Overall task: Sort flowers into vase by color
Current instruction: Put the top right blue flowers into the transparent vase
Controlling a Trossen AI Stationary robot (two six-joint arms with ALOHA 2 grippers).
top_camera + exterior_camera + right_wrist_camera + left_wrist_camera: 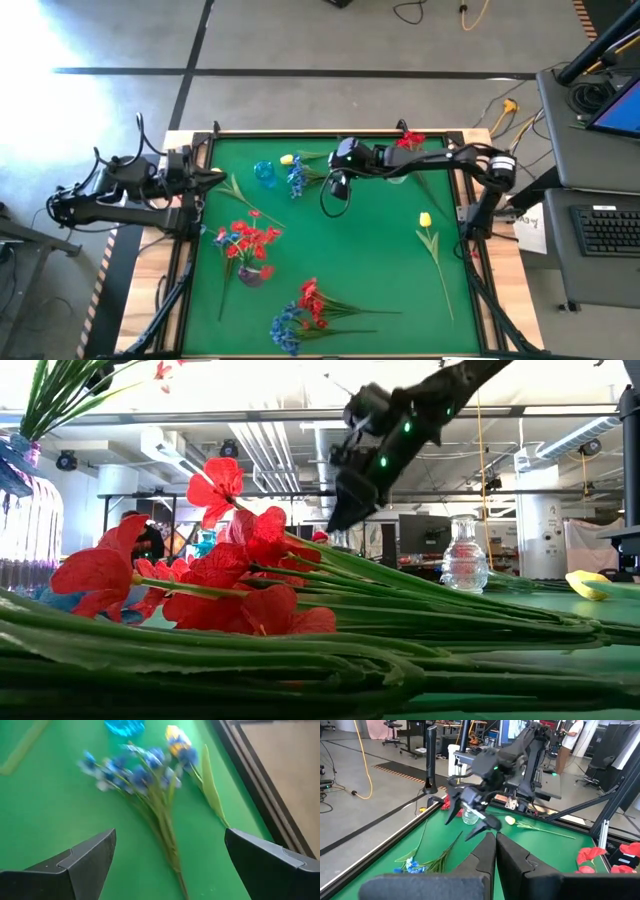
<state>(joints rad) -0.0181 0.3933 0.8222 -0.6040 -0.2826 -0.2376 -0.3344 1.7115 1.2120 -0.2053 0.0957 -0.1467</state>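
- The right claw hangs over the far middle of the green counter, fingers spread wide and holding nothing, pointing down at a blue flower
- Its arm reaches in slanting downward from the far right corner
- That blue flower lies flat beside a small blue vase and a yellow bloom
- The left claw waits clenched and empty at the far left edge

Right pincer spread wide (empty); left pincer closed.
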